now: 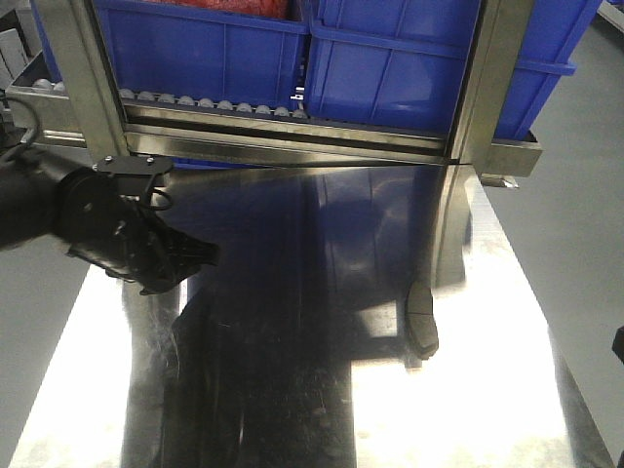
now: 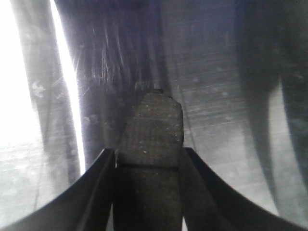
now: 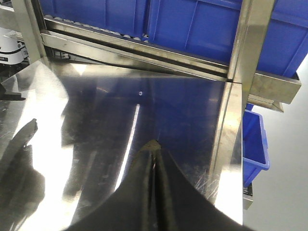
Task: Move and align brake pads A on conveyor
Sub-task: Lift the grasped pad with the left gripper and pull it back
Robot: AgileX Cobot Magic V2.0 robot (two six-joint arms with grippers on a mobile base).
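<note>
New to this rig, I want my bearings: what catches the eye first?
Blue bins sit on the roller rack at the back, above a mirror-bright steel table. The left gripper clamps a dark brake pad; a second brake pad lies on the table's right side.

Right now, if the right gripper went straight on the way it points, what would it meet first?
Probably the bare steel table: nothing lies ahead of the shut right gripper. Past that, the rack rail under the blue bins; depth unclear.

A factory or workshop: blue plastic bins on a roller rack above a polished steel surface.
</note>
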